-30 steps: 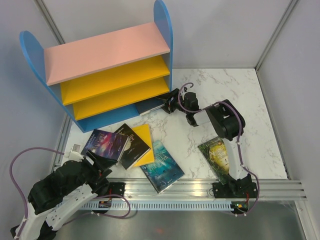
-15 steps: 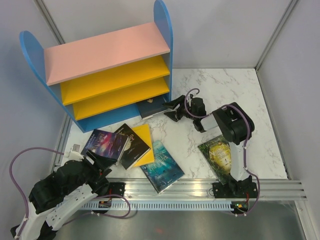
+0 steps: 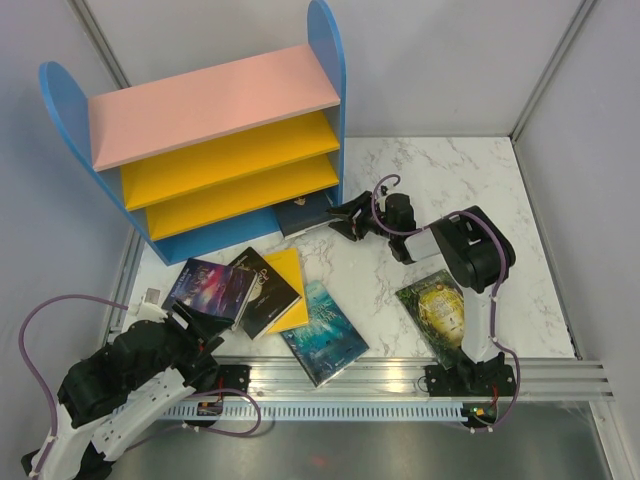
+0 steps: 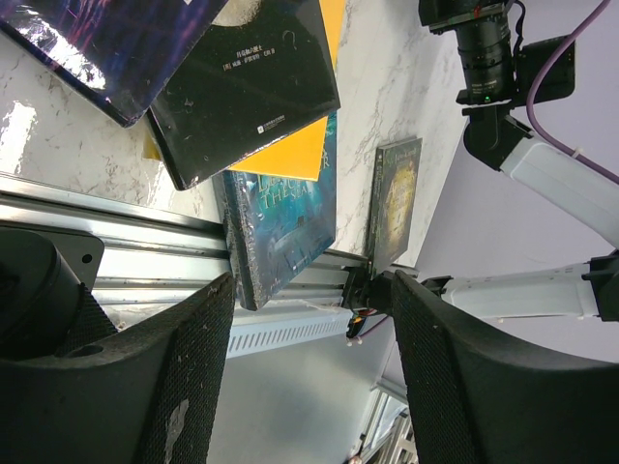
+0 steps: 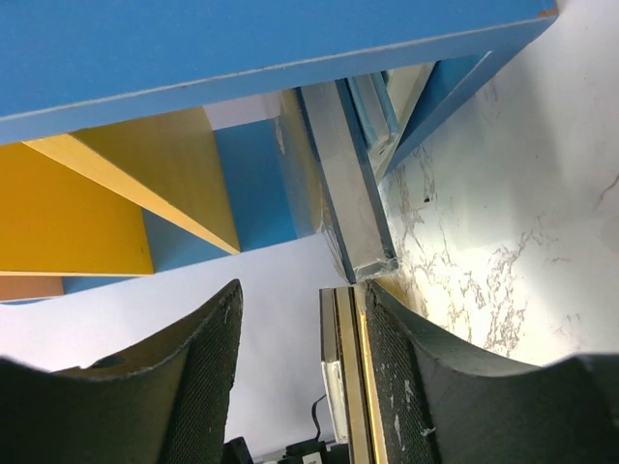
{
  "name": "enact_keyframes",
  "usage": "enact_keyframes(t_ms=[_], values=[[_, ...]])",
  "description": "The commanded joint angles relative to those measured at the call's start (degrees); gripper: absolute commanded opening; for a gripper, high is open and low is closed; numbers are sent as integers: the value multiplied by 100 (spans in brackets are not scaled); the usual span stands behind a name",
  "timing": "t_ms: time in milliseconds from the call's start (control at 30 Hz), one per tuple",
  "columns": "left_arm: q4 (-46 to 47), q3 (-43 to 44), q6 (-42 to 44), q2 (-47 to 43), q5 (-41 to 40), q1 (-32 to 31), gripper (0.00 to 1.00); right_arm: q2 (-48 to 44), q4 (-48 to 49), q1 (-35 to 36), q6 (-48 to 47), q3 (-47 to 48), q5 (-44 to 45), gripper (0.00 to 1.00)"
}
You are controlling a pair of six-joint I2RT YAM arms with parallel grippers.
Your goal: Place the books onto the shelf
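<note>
Currently my right claw (image 3: pixel 345 217) sits spread just beside the navy book (image 3: pixel 303 213) at the shelf (image 3: pixel 215 100); my left claw (image 4: pixel 309 319) is spread, empty.

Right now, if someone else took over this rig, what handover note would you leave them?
Left gripper: open, empty, raised at the near left.
Right gripper: open, empty, just beside the dark navy paperback.
Done: that paperback lies in the bottom compartment of the blue-sided shelf, partly sticking out.
To do: purple paperback, black paperback, yellow paperback, teal paperback and green-gold paperback lie flat on the white marble table.
</note>
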Motion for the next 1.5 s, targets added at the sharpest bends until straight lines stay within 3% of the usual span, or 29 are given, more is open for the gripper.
enact_keyframes(t_ms=[0,300,567,833,1067,1133,1233,1267,1400,1467], values=[[-61,44,-127,-102,-133,-21,68,-176,292,16,10,40,-105,57],[-97,88,-118,-128,-106,-13,67,131,556,69,300,303,-17,41],[-184,88,-144,-172,-133,-13,67,413,547,183,380,610,53,33],[-316,105,-206,-286,-177,-13,67,493,844,271,564,787,185,31],[-378,140,-189,-278,-194,-13,67,-227,1022,236,503,585,-16,28],[-369,140,-188,-278,-212,-13,67,-395,821,253,398,523,-78,27],[-334,123,-180,-269,-238,-13,67,-676,234,297,29,357,-184,11],[-299,123,-162,-269,-247,-13,67,-790,135,297,-59,226,-201,0],[-264,62,-153,-295,-265,-21,66,-1010,-559,341,-498,-127,-184,0],[-255,-8,-145,-313,-256,-13,66,-1124,-1366,402,-946,-154,-114,0]])
